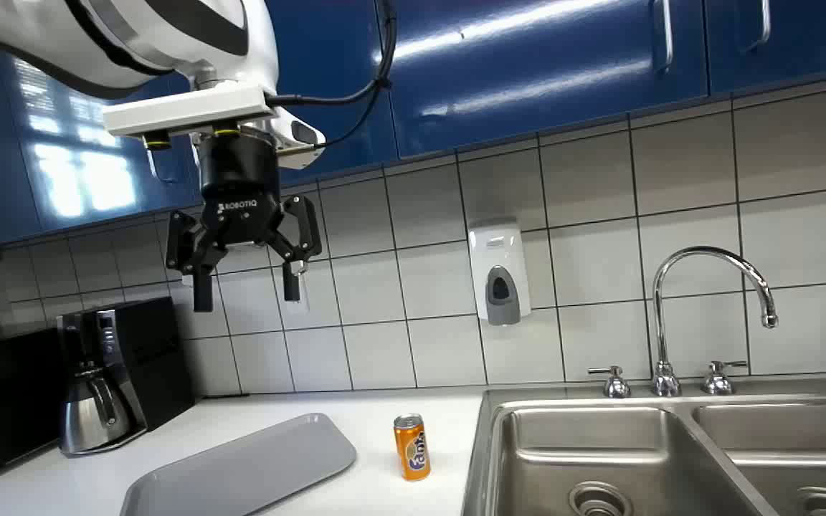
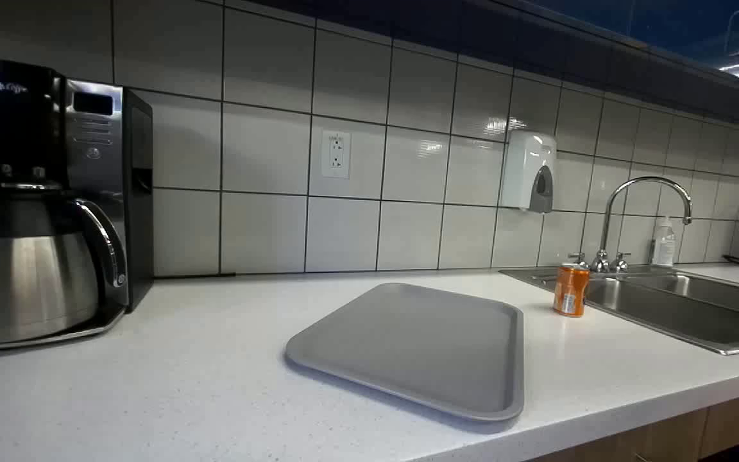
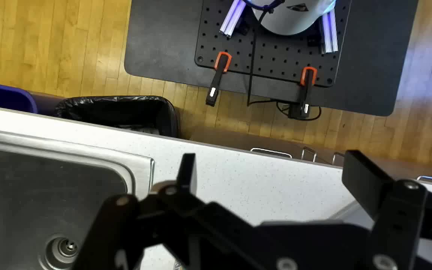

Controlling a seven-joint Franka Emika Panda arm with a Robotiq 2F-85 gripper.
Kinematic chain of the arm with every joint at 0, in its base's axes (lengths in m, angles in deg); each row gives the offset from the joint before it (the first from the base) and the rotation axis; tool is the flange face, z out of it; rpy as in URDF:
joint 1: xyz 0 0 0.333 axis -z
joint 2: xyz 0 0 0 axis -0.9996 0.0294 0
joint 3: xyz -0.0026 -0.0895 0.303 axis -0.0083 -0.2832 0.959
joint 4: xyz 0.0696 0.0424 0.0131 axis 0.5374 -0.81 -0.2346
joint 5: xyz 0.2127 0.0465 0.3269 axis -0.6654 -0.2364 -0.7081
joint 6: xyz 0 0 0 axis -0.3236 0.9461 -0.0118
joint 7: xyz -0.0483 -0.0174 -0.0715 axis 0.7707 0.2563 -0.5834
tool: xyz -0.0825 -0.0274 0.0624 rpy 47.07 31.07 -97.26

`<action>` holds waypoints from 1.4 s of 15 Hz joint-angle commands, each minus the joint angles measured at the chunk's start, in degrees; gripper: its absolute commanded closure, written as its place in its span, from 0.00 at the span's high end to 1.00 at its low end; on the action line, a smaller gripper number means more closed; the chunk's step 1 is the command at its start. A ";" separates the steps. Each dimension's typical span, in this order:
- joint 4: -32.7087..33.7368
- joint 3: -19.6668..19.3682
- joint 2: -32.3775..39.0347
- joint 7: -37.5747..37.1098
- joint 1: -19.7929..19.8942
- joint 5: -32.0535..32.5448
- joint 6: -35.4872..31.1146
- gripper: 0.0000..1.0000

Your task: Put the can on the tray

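The orange can (image 1: 411,450) stands upright on the white counter between the tray and the sink. It also stands there in an exterior view (image 2: 571,290). The light-grey tray (image 1: 248,469) lies flat on the counter with nothing on it; it shows whole in an exterior view (image 2: 408,346). A corner of the tray shows in the wrist view (image 3: 359,217), partly hidden by a finger. My gripper (image 1: 247,288) is open and empty, fingers pointing down, high above the counter and the tray. In the wrist view the gripper's fingers (image 3: 272,180) are wide apart, with bare counter below between them.
The steel sink (image 1: 599,459) with its faucet (image 1: 714,254) lies beside the can. A coffee maker (image 2: 97,192) stands at the tray's other side. A soap dispenser (image 1: 499,272) hangs on the tiled wall. Blue cabinets (image 1: 528,72) are above. A bin (image 3: 126,112) stands by the counter's front edge.
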 commanded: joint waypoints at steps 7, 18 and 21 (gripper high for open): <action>0.11 -0.28 0.05 -0.23 -0.44 0.12 0.12 1.00; -6.35 0.01 -1.46 -2.33 0.50 1.59 -5.40 1.00; -10.15 -0.45 -0.84 -3.36 1.14 2.56 -9.91 1.00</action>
